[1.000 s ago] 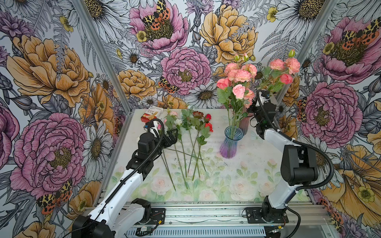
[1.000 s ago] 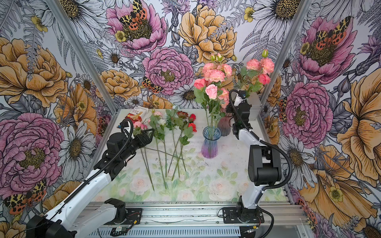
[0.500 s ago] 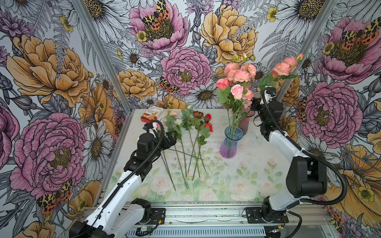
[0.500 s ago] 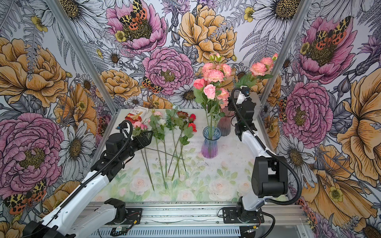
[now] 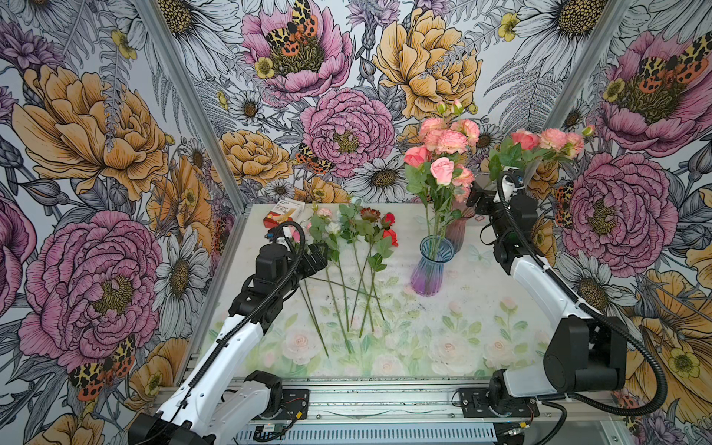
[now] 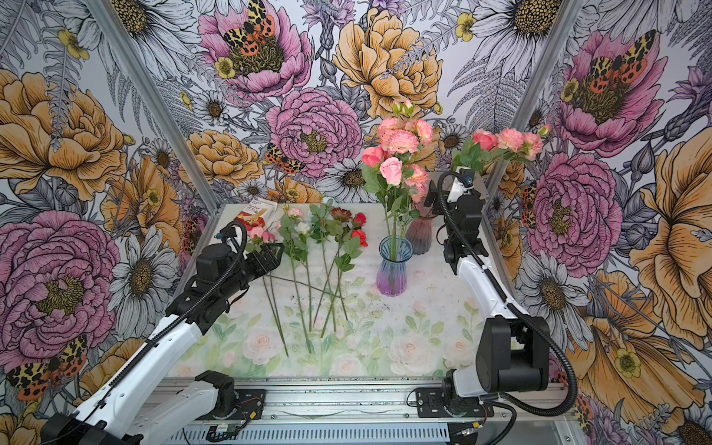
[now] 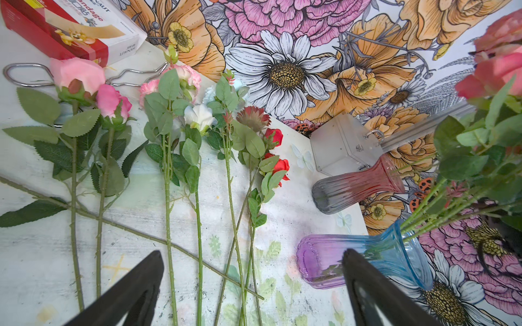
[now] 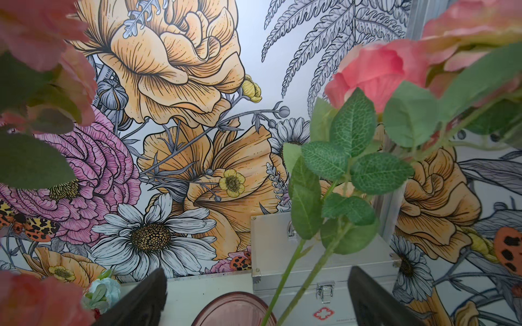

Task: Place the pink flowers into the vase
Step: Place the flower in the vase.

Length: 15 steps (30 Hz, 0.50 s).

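Two stems of pink flowers (image 5: 541, 139) lean toward the wall between 1 and 2 o'clock from the blue-and-purple vase (image 5: 427, 269). They pass loose between the wide-spread fingers (image 8: 147, 293) of the right gripper (image 8: 255, 282), which pinch nothing. Where the stems' feet rest is hidden; a reddish vase (image 5: 458, 231) stands just beneath. At 9 o'clock from the blue-and-purple vase, the left gripper (image 7: 251, 285) hovers over stems lying on the counter (image 5: 481, 327), its fingers also spread and empty.

The step in hand looks like the let-go of a delivery, with the next pick lined up on the other side. That pick calls for closing low on one thin stem among several that cross, taking pink and leaving the rest. The right arm, for its part, needs to back away without snagging leaves.

The count: two vases, the blue-and-purple one carrying a bunch of roughly six pink blooms (image 5: 443, 154) plus buds. On the counter lie three pink sprigs, two rose sprigs (image 7: 76, 73) and a ruffled sprig (image 7: 183, 74). Beside them are one white rose (image 7: 200, 115), one maroon bloom (image 7: 251, 118) and two red roses (image 7: 278, 166).
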Motion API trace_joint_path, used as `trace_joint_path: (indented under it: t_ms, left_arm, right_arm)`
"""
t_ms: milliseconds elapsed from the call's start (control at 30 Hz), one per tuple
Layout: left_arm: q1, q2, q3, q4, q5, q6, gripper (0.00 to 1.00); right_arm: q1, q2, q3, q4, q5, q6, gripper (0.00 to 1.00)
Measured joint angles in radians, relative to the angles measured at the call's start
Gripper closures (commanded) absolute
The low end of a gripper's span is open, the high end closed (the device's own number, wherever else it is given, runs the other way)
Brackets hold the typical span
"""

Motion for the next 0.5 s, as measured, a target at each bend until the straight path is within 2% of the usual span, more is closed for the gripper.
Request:
trace_joint_path:
  t_ms: [267,500]
  left_arm:
    - [0.049,0.051,0.042,-0.091,-0.011,-0.001,0.02]
    - [0.139,0.256,0.166,-0.252,-0.016,-0.017,0.01]
  right_arm:
    - [-0.013,-0.15,-0.069,-0.06,0.03,0.018,0.0]
    - [0.009,-0.315,-0.036,-0.14,0.005,0.051,0.01]
